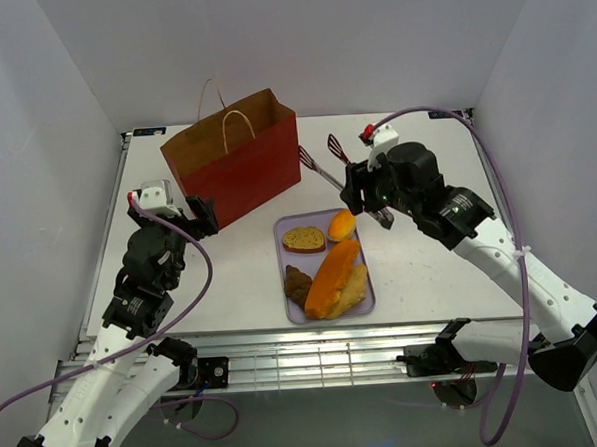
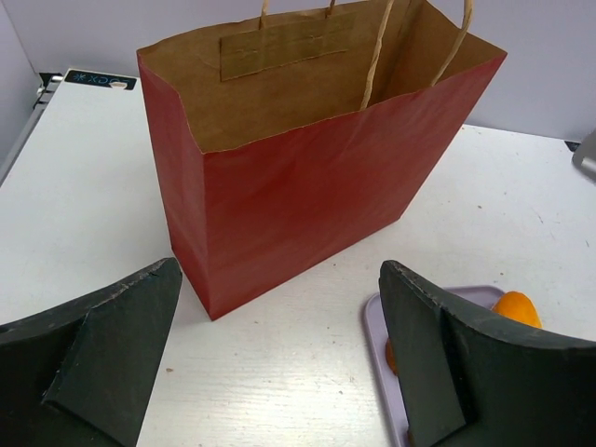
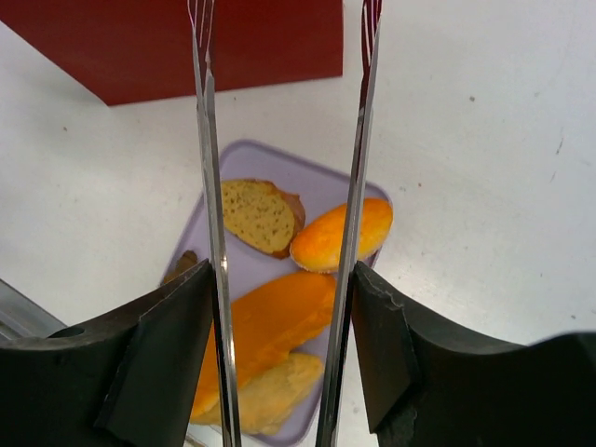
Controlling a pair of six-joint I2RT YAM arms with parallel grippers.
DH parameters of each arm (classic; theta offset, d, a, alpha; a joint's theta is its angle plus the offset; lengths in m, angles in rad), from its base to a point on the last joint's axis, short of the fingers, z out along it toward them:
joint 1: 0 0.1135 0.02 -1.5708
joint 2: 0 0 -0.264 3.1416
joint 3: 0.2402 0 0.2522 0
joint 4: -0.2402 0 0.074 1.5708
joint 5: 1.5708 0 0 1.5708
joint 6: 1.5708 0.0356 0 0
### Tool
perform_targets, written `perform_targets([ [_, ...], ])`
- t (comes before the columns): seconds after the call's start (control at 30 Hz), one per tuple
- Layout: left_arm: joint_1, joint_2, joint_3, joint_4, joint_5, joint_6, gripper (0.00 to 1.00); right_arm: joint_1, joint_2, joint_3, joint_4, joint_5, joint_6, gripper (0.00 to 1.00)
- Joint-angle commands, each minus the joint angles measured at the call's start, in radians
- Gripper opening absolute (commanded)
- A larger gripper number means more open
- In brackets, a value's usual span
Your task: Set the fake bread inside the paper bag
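Note:
The red paper bag (image 1: 233, 167) stands upright and open at the back left of the table, its brown inside showing in the left wrist view (image 2: 307, 196). Fake bread lies on a lavender tray (image 1: 314, 260): a toast slice (image 1: 303, 239), an orange bun (image 1: 341, 224), a long orange loaf (image 1: 331, 277), a yellow piece (image 1: 352, 291) and a dark brown piece (image 1: 298, 283). My right gripper (image 1: 368, 208) hovers over the tray's far right corner, part open, holding metal tongs (image 1: 320, 164), whose two arms (image 3: 209, 186) run apart between its fingers (image 3: 177, 326). My left gripper (image 1: 200, 217) is open and empty just in front of the bag.
The tongs' heads point toward the bag's right end. Through the right wrist view the tray (image 3: 307, 177) with the bun (image 3: 340, 233) and toast (image 3: 256, 214) lies below the tongs. White walls close the table at the left, back and right.

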Motion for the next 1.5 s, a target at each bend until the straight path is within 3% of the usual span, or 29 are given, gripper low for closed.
perform_targets([
  [0.0,-0.006,0.0,-0.004,-0.002,-0.022,0.001,0.98,-0.003,-0.075,-0.102,0.035,0.007,0.038,0.63],
  [0.2,-0.006,0.008,-0.004,-0.002,-0.023,0.001,0.98,-0.002,-0.141,-0.24,-0.022,-0.013,0.024,0.63],
  [0.53,-0.005,0.018,-0.004,-0.006,-0.045,0.003,0.98,0.079,-0.144,-0.309,-0.103,-0.044,-0.01,0.64],
  [0.73,-0.006,0.017,-0.002,-0.007,-0.049,0.003,0.98,0.233,-0.092,-0.289,-0.181,0.166,-0.004,0.66],
  [0.87,-0.006,0.015,-0.004,-0.007,-0.051,0.001,0.98,0.27,-0.078,-0.286,-0.195,0.287,0.015,0.65],
  [1.23,-0.006,0.003,-0.015,0.01,-0.017,0.009,0.98,0.308,-0.034,-0.311,-0.203,0.346,0.024,0.66],
  [1.33,-0.006,-0.001,-0.015,0.011,0.0,0.012,0.91,0.308,-0.028,-0.325,-0.191,0.344,0.027,0.65],
  [1.47,-0.006,0.005,-0.01,0.007,-0.006,0.011,0.63,0.307,-0.02,-0.329,-0.183,0.352,0.027,0.66],
])
